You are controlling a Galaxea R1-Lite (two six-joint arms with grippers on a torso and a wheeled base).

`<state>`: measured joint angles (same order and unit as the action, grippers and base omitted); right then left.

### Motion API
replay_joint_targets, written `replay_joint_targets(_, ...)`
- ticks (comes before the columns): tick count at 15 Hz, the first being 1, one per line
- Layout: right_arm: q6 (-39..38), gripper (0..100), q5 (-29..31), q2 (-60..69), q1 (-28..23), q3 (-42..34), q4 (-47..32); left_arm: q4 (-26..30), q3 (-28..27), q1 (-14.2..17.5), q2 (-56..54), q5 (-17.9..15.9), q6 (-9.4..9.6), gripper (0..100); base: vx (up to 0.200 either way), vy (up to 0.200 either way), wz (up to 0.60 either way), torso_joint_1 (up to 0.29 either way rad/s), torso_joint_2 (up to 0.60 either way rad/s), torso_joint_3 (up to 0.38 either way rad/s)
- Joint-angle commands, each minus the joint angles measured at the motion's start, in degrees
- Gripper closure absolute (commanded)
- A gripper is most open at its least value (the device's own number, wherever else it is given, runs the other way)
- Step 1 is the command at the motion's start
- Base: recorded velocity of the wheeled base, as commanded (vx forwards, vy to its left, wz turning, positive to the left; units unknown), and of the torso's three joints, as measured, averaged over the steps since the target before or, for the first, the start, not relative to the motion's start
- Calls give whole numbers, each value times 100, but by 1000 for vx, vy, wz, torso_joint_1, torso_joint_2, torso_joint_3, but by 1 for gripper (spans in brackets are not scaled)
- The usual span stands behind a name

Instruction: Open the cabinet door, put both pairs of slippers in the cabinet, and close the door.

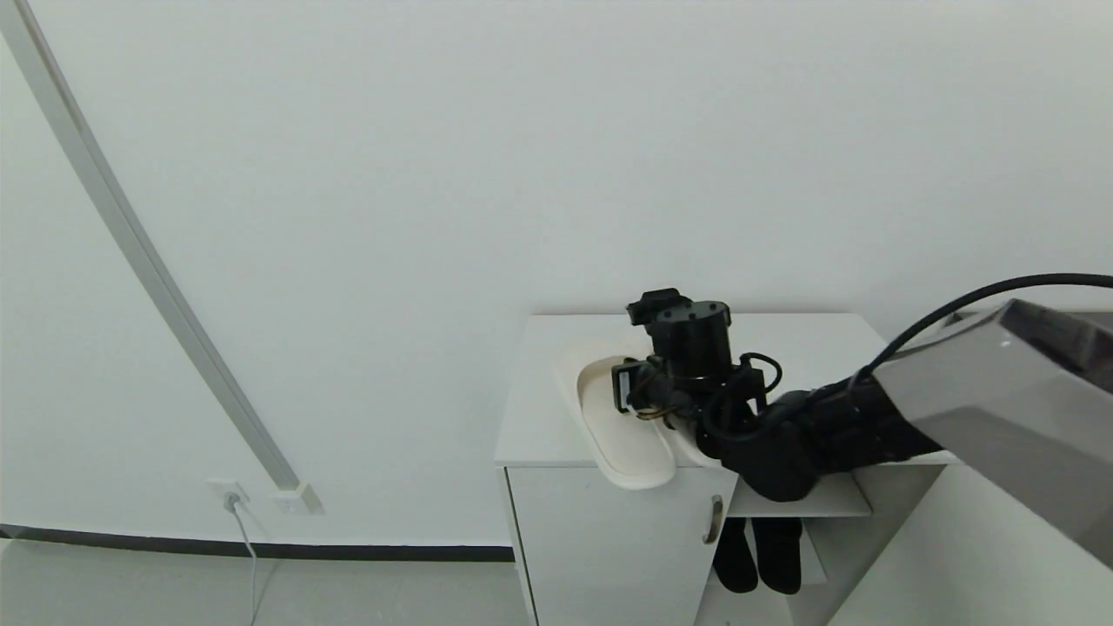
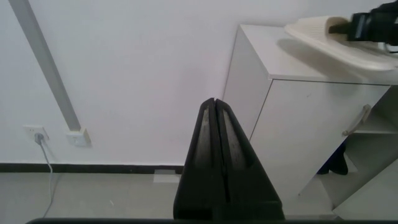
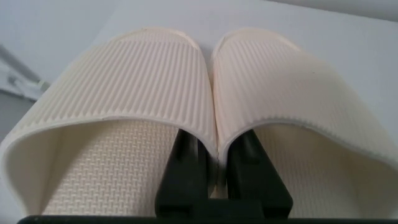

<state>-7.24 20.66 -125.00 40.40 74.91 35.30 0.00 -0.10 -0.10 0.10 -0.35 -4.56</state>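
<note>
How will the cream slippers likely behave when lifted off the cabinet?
Probably light: the slippers look like thin foam. Likely bendy, so soles may droop from the right claw, which pinches only their inner strap edges. Ribbed straps should resist slipping.

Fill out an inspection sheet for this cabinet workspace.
Surface: cabinet top, white, the cream slippers held just above it.
Job's things: cream slippers overhang the front edge; black slippers inside the open right side, under a shelf; left door shut.
Clutter: nothing seen.
Grippers: right gripper shut on the cream pair's inner walls; left gripper shut, empty, off the cabinet.
Cables: cable hanging from wall socket.
Surroundings: white wall, slanted grey strip.
</note>
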Motion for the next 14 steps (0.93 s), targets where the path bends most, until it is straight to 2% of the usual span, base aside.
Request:
replay_joint_targets(1,355,100,-766,1619,-111,-1919,767,0,1,1,8,0,-1,100,0,0,0,0,0,0)
replay_joint_targets(3,645,100,-1170,2428,-155,-2947,1128,0,1,1,8,0,-1,100,0,0,0,0,0,0)
replay_joint_targets(5,654,100,-1636,3070,-155,-3395,943,0,1,1,8,0,-1,100,0,0,0,0,0,0)
replay_joint_targets(6,654,100,-1644,3096,-155,-3404,934,0,1,1,8,0,-1,100,0,0,0,0,0,0)
replay_joint_targets(7,654,100,-2005,3509,-226,-3562,328,0,1,1,8,0,-1,100,0,0,0,0,0,0)
replay_joint_targets(8,654,100,-2040,3588,-234,-3527,117,0,1,1,8,0,-1,100,0,0,0,0,0,0)
replay_joint_targets(12,654,100,-2031,3571,-226,-3536,29,0,1,1,8,0,8,100,0,0,0,0,0,0)
replay_joint_targets(14,663,100,-2014,3562,-226,-3536,29,0,1,1,8,0,-1,100,-200,0,0,0,-2,5)
